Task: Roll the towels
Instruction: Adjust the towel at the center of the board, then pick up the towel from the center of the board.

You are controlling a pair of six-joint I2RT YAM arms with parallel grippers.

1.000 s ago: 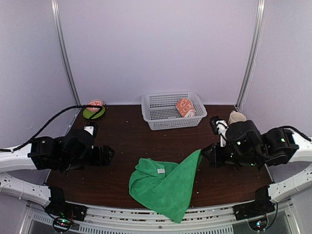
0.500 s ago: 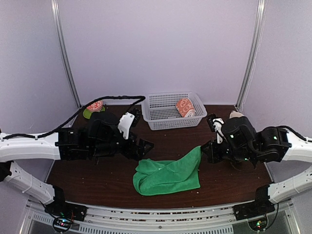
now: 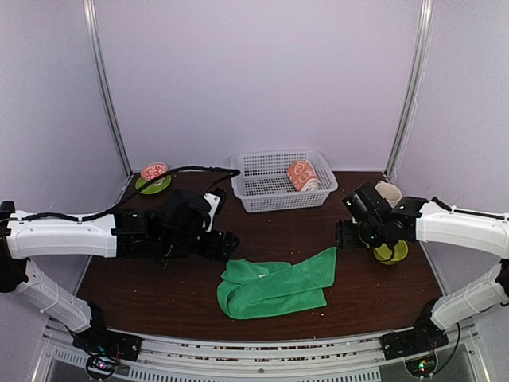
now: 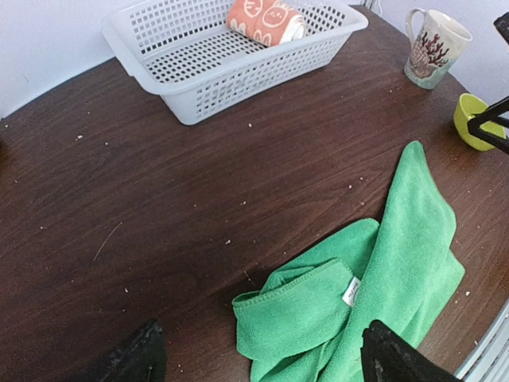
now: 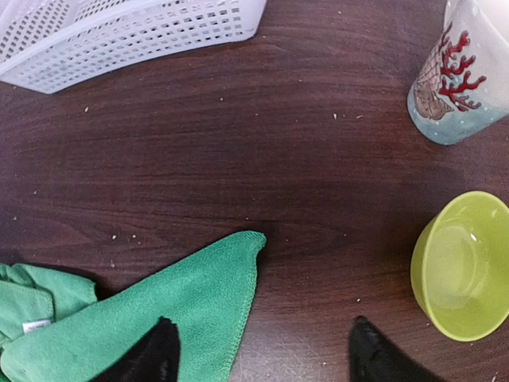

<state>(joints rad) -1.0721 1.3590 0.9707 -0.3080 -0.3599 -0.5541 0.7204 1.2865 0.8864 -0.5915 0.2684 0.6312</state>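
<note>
The green towel lies loosely folded and crumpled on the dark table, one corner pointing right. A peach towel with white bunnies sits rolled inside the white basket. My left gripper hovers open above the green towel's left end, nothing between its fingers. My right gripper is open above the towel's right corner; its left finger overlaps the cloth without gripping it.
A patterned mug and a lime-green bowl stand at the right, close to my right arm. A small green plate with a red item sits at the back left. The basket is at the back centre.
The right gripper opened and let go of the green towel's corner, which now lies flat on the table. The left arm swung in from the left over the towel.
</note>
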